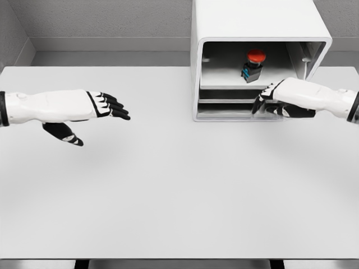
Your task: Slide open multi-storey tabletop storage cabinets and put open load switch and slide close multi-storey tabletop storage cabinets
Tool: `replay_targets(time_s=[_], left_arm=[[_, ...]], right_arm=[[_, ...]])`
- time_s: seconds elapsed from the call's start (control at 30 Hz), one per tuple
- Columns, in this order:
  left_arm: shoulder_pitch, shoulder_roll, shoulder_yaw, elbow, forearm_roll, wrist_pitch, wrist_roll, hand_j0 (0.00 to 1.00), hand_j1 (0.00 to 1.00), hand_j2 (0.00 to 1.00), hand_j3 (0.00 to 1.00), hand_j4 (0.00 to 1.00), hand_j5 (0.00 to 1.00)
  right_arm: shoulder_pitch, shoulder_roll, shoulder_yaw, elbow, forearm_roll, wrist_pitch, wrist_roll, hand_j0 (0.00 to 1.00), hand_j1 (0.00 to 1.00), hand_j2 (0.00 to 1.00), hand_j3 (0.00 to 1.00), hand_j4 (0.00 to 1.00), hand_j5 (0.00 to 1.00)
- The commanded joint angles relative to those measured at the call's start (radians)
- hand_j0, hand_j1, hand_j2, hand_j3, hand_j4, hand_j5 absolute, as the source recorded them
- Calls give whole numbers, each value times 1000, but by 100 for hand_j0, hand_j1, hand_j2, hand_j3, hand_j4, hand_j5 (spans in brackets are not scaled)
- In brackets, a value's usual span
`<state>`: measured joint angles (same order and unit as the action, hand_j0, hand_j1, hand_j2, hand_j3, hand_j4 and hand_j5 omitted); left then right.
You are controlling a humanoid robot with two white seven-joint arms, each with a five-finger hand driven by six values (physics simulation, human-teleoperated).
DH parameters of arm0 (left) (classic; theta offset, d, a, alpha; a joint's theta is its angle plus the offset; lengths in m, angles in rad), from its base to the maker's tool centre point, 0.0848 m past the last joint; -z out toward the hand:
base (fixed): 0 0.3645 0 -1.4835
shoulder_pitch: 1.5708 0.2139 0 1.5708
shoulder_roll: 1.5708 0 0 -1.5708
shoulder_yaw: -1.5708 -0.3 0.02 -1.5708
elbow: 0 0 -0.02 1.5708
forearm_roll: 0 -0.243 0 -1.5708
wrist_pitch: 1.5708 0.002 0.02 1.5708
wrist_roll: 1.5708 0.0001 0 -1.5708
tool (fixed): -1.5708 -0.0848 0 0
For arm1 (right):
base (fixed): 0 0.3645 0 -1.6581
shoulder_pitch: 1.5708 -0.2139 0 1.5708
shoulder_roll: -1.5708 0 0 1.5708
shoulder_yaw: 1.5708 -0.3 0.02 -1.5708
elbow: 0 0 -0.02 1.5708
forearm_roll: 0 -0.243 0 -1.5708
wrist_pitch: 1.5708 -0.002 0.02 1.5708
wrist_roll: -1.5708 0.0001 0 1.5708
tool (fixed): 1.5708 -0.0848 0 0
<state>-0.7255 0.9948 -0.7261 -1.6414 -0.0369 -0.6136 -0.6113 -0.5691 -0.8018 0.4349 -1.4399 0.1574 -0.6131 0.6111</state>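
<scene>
one white table [168, 196], grey walls [101, 19]

A wide white bench [168, 190] fills most of the view, its surface smooth and matte. Its near edge runs straight along the bottom of the picture, with two dark legs [82, 264] showing just beneath it, one toward the left and one toward the right. Behind the bench stands a grey, speckled wall [101, 19], with a pale ledge [106, 43] running along its foot.
</scene>
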Motion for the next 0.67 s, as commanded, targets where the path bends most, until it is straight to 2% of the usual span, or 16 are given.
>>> replay_targets(time_s=[0.0, 0.27, 0.33, 0.37, 0.4, 0.43, 0.5, 0.63], left_arm=[[0, -4, -3, 2, 3, 3, 0, 100, 100, 100, 100, 100, 100], [3, -4, -4, 14, 3, 3, 0, 100, 100, 100, 100, 100, 100], [1, -4, -10, 14, 3, 3, 0, 100, 100, 100, 100, 100, 100], [0, -4, -10, 14, 3, 3, 0, 100, 100, 100, 100, 100, 100], [1, -4, -10, 14, 3, 3, 0, 100, 100, 100, 100, 100, 100], [0, -4, -10, 14, 3, 3, 0, 100, 100, 100, 100, 100, 100], [1, -4, -10, 14, 3, 3, 0, 100, 100, 100, 100, 100, 100], [1, -4, -10, 14, 3, 3, 0, 100, 100, 100, 100, 100, 100]], right_arm=[[0, 16, 22, 35, -1, 2, 0, 53, 53, 53, 53, 53, 53], [-12, 23, 24, 39, 7, 2, 0, 55, 55, 55, 55, 55, 55], [14, 13, 21, -28, 4, 2, 0, 58, 58, 58, 58, 58, 58], [46, -10, 16, -73, 5, 2, 0, 69, 69, 69, 69, 69, 69], [77, -25, 16, -114, 5, 2, 0, 98, 98, 98, 98, 98, 98], [118, -62, 16, -165, 5, 2, 0, 100, 100, 100, 100, 100, 100], [186, -74, 15, -215, 5, 2, 0, 100, 100, 100, 100, 100, 100], [187, -93, 12, -218, 5, 2, 0, 100, 100, 100, 100, 100, 100]])
